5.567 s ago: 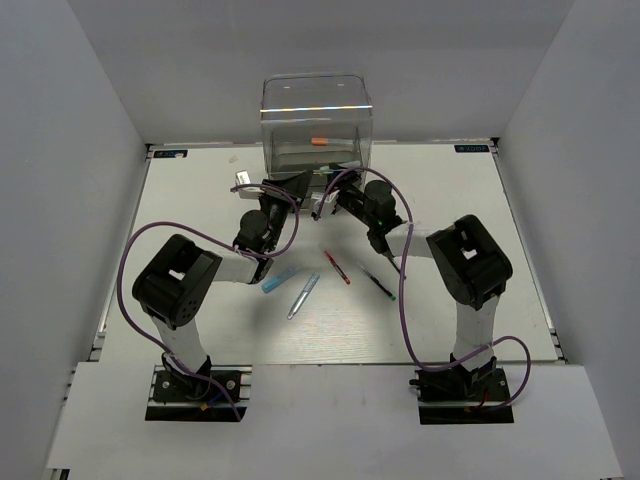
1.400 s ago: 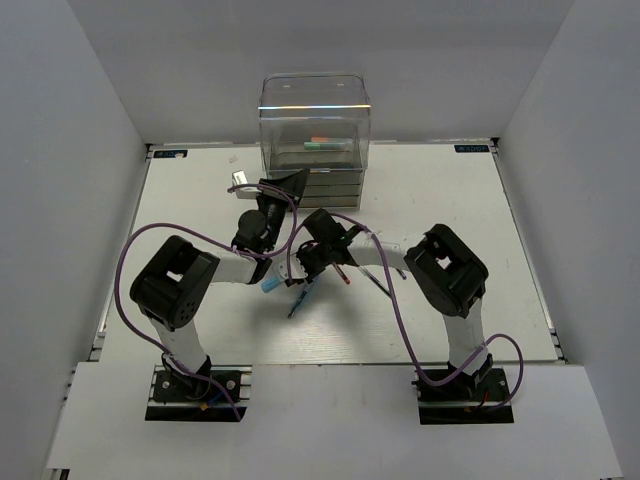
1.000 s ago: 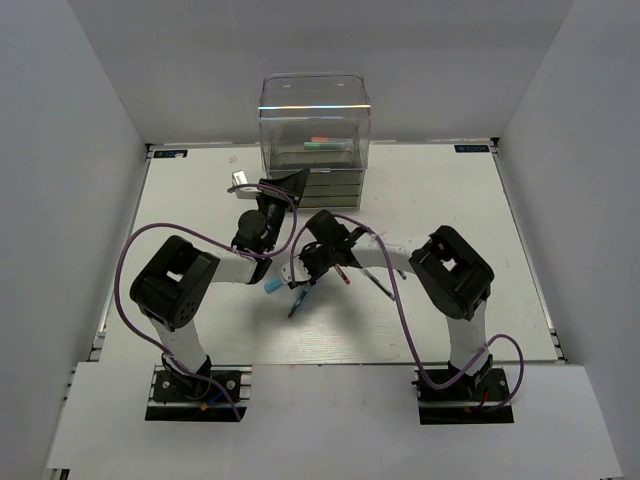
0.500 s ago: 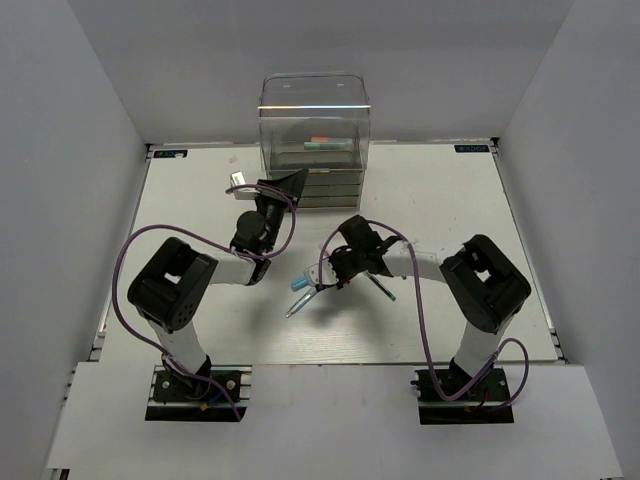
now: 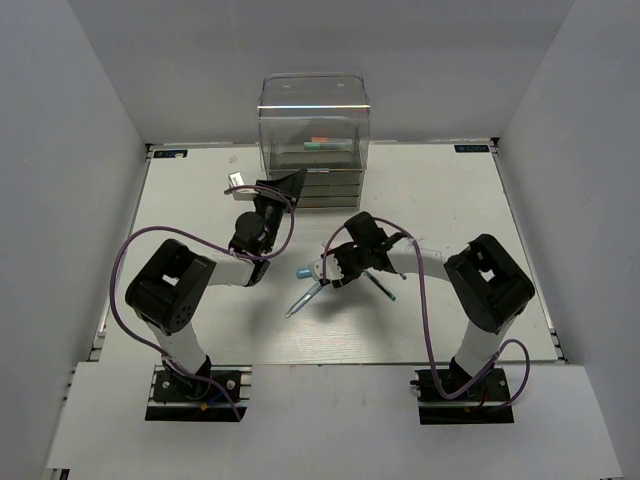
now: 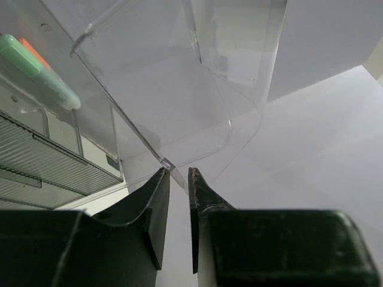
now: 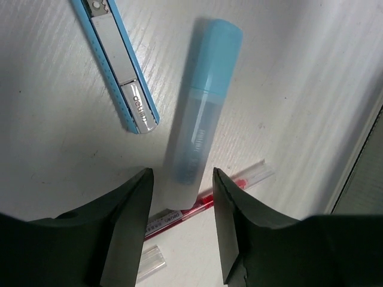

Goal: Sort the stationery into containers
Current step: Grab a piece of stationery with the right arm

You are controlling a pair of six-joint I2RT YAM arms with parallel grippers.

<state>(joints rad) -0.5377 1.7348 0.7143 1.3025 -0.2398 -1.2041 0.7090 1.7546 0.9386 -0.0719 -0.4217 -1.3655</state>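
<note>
R jaws: open around blue marker (image 7: 203, 107) at its rear half, cap end fwd of tips. It looks still down on counter (image 7: 299, 89), not yet lifted. Blue pen (image 7: 116, 66) and red pen (image 7: 179, 216) lie beneath the jaws, unsorted. L jaws: narrow, apparently pinching clear tray (image 6: 123, 110) edge at tips, prob. to hold it open for the drop.

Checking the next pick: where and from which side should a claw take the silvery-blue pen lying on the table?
Mid-barrel, from straight above, closing across its narrow width: the silvery-blue pen lies flat with bare table along both long sides, apart from the blue marker between the right claw's open jaws.
</note>
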